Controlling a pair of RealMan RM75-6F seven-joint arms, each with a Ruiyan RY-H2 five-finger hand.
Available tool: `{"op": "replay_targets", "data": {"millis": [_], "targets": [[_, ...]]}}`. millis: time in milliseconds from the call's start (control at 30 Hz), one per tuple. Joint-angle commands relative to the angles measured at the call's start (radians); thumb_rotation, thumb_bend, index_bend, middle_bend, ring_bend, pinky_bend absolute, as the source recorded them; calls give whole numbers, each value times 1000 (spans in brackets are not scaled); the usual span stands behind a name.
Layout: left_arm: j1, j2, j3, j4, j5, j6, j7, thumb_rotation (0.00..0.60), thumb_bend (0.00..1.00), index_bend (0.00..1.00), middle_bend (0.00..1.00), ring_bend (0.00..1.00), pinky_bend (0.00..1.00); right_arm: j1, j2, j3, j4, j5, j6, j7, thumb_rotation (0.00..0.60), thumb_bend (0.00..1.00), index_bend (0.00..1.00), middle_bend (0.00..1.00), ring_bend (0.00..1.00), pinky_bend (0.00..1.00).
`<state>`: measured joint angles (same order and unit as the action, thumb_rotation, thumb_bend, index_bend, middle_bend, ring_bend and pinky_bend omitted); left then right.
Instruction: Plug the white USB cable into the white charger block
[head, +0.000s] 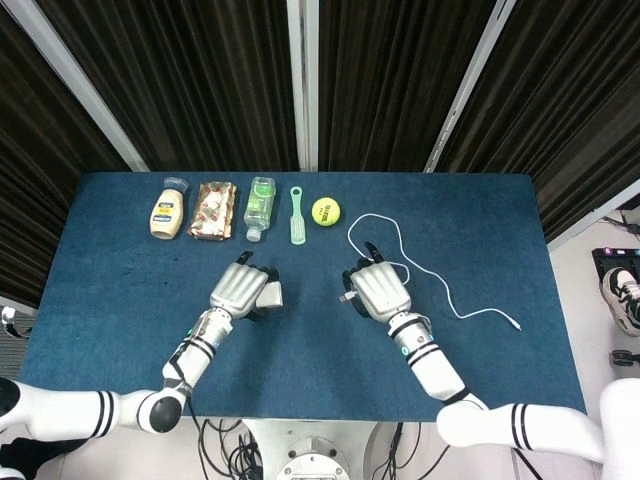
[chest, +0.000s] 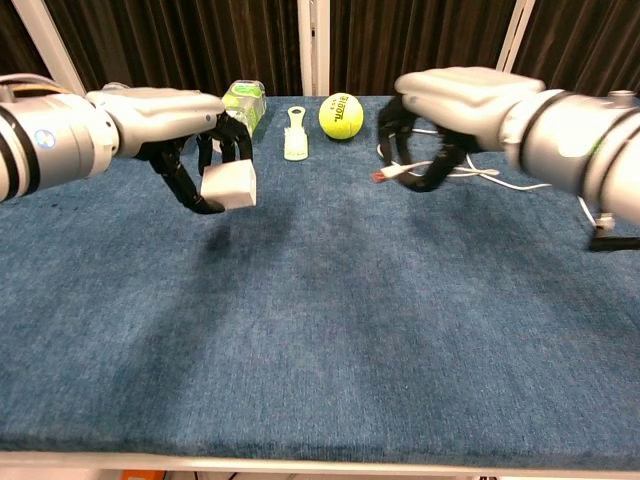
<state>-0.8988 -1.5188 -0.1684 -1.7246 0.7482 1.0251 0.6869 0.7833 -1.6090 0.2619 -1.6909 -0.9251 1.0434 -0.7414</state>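
White cube-shaped plastic charger block (chest: 229, 183) is gripped in the left hand (chest: 190, 125), lifted off the blue cloth-covered table (chest: 320, 330). Right hand (chest: 440, 110) pinches the plug end of the thin white USB cable (chest: 381, 175), also raised. Both pickups look done; alignment and insertion remain. Plug and block sit well apart, facing each other.

The charger block (chest: 229, 183) in the left hand (chest: 190, 135) hangs left of the right hand (chest: 440, 120) holding the cable (chest: 470, 170).
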Motion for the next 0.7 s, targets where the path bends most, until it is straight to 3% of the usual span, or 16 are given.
{"op": "replay_targets", "data": {"millis": [33, 433, 700], "targets": [[-30, -11, -26, -37, -68, 41, 46, 600, 283, 443, 493, 426, 119, 42, -63, 29, 35, 50, 43, -42, 600, 418, 619, 508, 278, 23], [-117, -60, -98, -46, -251, 119, 133, 600, 277, 443, 498, 433, 126, 99, -209, 82, 114, 137, 158, -69, 600, 416, 624, 509, 278, 20], [-169, -97, -116, -45, -307, 174, 196, 600, 272, 443, 502, 438, 127, 113, -245, 96, 137, 154, 188, -65, 600, 416, 628, 509, 278, 9]]}}
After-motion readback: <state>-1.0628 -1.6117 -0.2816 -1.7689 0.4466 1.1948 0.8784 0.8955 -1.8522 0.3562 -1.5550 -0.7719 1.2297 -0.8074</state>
